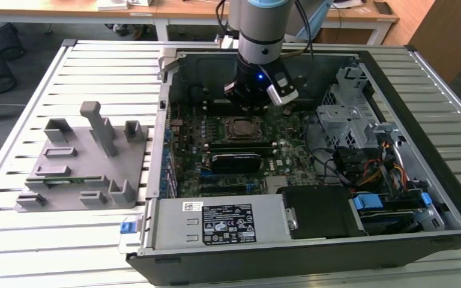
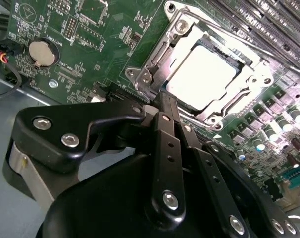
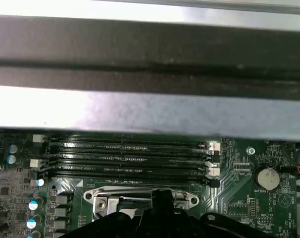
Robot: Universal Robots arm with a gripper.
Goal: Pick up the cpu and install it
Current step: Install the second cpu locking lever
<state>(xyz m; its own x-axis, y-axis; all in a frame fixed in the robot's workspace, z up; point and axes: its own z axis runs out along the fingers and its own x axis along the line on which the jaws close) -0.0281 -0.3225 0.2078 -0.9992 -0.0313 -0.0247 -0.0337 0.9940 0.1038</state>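
Observation:
The cpu [image 2: 202,74], a flat square chip with a bright silver top, lies inside the metal socket frame [image 2: 155,64] on the green motherboard. My gripper [image 2: 166,99] is shut with nothing between its black fingers, and the tips rest at the near edge of the socket frame, just beside the chip. In the exterior view the gripper [image 1: 251,107] hangs inside the open computer case, right behind the socket [image 1: 242,127]. The first wrist view has the fingertips [image 3: 162,196] over the frame's edge.
A grey plastic fixture [image 1: 82,162] stands on the slatted table at the exterior view's left. Inside the case are a black heatsink block [image 1: 235,161], memory slots [image 3: 130,158], a coin battery [image 2: 41,53], a drive cage [image 1: 347,120] and the power supply [image 1: 222,225].

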